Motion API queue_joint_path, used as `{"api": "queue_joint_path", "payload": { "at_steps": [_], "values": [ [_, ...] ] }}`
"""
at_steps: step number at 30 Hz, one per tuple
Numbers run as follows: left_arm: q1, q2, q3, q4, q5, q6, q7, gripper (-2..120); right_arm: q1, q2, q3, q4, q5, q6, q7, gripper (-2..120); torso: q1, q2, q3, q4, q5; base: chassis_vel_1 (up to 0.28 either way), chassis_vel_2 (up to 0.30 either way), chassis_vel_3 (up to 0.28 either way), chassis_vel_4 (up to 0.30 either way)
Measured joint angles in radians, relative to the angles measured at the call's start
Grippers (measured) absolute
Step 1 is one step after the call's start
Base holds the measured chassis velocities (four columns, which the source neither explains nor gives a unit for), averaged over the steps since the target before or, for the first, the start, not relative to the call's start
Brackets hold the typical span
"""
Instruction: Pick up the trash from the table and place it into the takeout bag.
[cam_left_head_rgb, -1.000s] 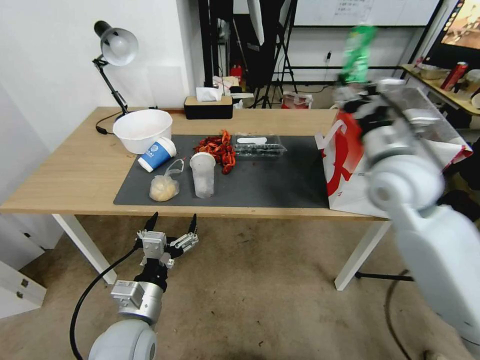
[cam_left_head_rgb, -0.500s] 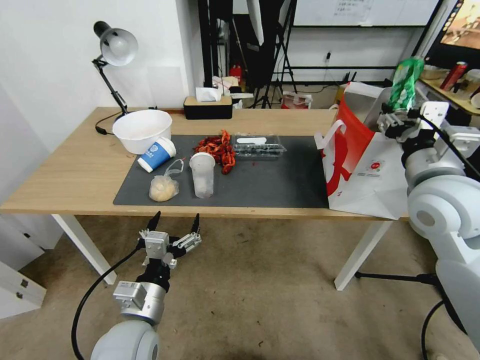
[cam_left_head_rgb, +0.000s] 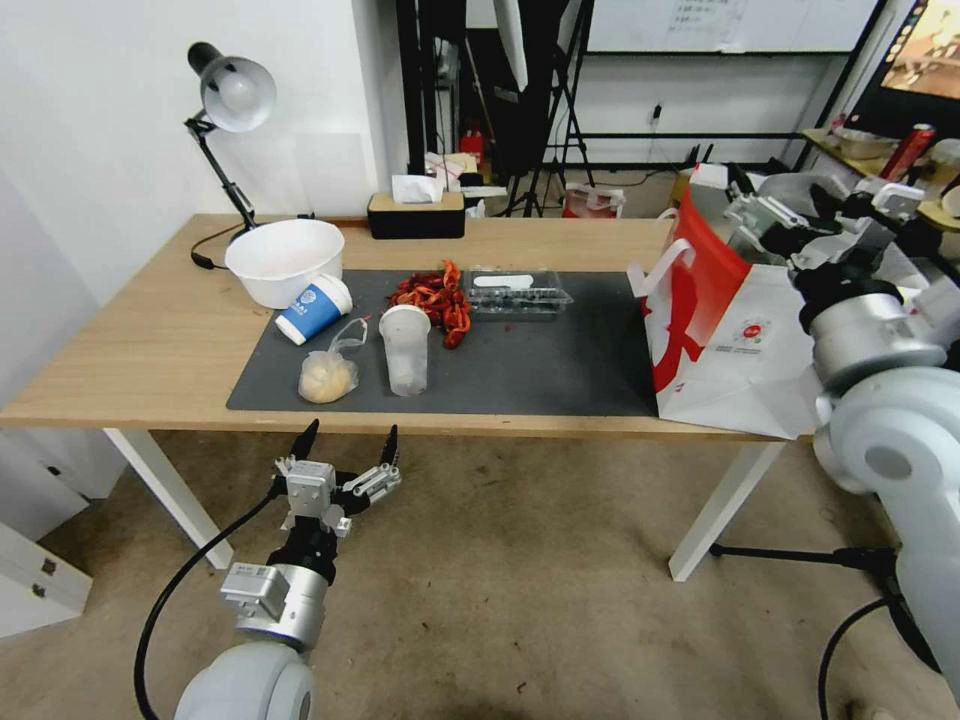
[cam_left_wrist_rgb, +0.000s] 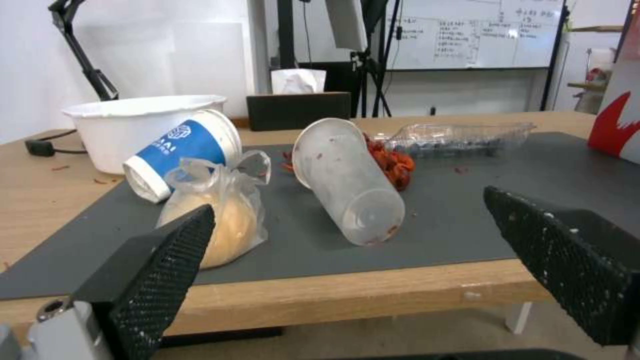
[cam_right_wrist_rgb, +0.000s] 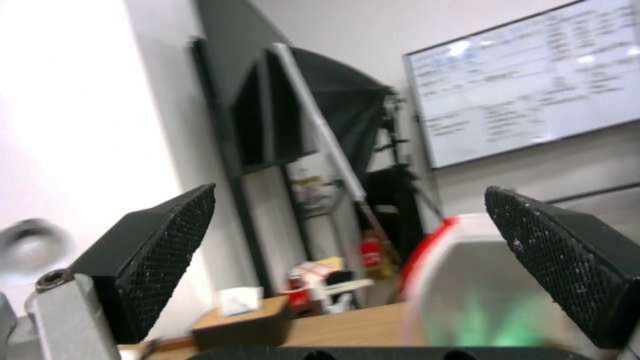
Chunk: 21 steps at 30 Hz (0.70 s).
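The right gripper (cam_left_head_rgb: 790, 225) is hovering over the mouth of the bag (cam_left_head_rgb: 735, 350), at about two o'clock in the head view, with its fingers (cam_right_wrist_rgb: 160, 240) spread apart and nothing between them. In the right wrist view a blurred green wrapper (cam_right_wrist_rgb: 493, 315) is showing down inside the bag's silvery lining, below the parted fingers. The bag is standing on the table (cam_left_head_rgb: 150, 340) at three o'clock, its red side panel facing the mat (cam_left_head_rgb: 560, 370).

The left gripper (cam_left_head_rgb: 345, 465) is hanging below the table's near edge at about seven o'clock, its fingers (cam_left_wrist_rgb: 153, 270) wide apart and holding nothing, pointing toward the trash on the mat.

On the mat, a clear bag (cam_left_head_rgb: 328, 375) with a pale lump is lying at about ten o'clock, just beside a frosted cup (cam_left_head_rgb: 406, 350) lying on its side. Behind them a blue cup (cam_left_head_rgb: 314, 308) is lying on its side, touching a white bowl (cam_left_head_rgb: 285, 260) at eleven o'clock. Red food scraps (cam_left_head_rgb: 437, 297) are lying behind the frosted cup, next to a clear tray (cam_left_head_rgb: 520, 292) near the mat's far edge. A lamp (cam_left_head_rgb: 230, 110) and a tissue box (cam_left_head_rgb: 416, 210) are standing at the table's far side.
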Motion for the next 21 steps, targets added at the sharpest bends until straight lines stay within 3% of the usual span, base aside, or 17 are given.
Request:
{"api": "queue_joint_path", "payload": {
  "at_steps": [7, 12, 21],
  "values": [
    [-0.005, 0.001, 0.002, 0.006, 0.000, -0.001, 0.001, 100, -0.180, 0.054, -0.051, 0.054, -0.215, 0.058, -0.131, 100, 0.000, 0.000, 0.000, -0.0002, 0.0001, 0.000, 0.000, 0.000, 0.000],
    [-0.006, 0.008, 0.002, 0.011, 0.000, -0.005, 0.002, 100, -0.278, 0.090, -0.064, 0.053, -0.361, 0.093, -0.153, 100, 0.000, 0.000, 0.000, -0.0001, 0.0001, 0.000, 0.000, 0.000, 0.000],
    [-0.006, 0.024, 0.001, 0.014, -0.001, -0.011, 0.002, 100, -0.562, 0.205, -0.080, 0.005, -0.698, 0.289, -0.127, 100, 0.000, 0.000, 0.000, -0.0002, -0.0001, 0.000, 0.000, 0.000, 0.000]
  ]
}}
